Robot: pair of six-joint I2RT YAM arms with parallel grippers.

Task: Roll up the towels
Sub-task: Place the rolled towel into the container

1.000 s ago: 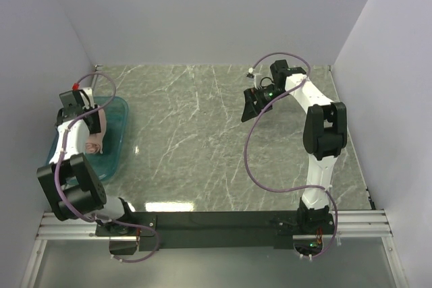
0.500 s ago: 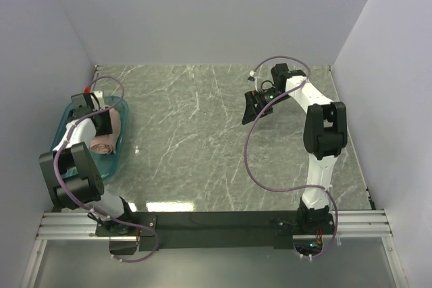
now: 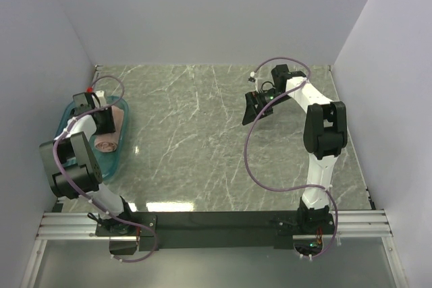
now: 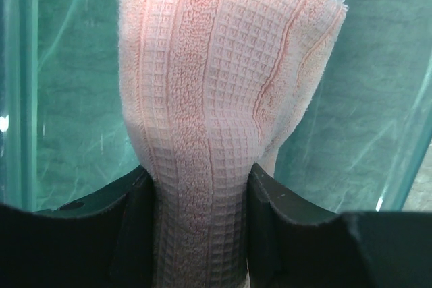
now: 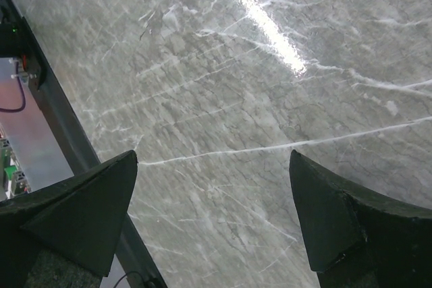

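Two left fingers (image 4: 131,234) snug around towel (image 4: 202,99)

The towel (image 3: 110,131) lies in the tray (image 3: 113,161) at the left edge of the table (image 3: 196,139), between the fingers of the left gripper (image 4: 198,197), and the right gripper (image 3: 255,110) is far off over the right side.

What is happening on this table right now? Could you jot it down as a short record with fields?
Cloth: salmon-pink towel, rolled into a bundle
Container: teal see-through tray at the left of the table
Towel position: over the tray floor; resting or lifted, cannot tell
Left arm: left gripper closed on the towel, one finger on each side
Right arm: right gripper wide open, empty, over bare marble
Task state: towel looks rolled, not yet released
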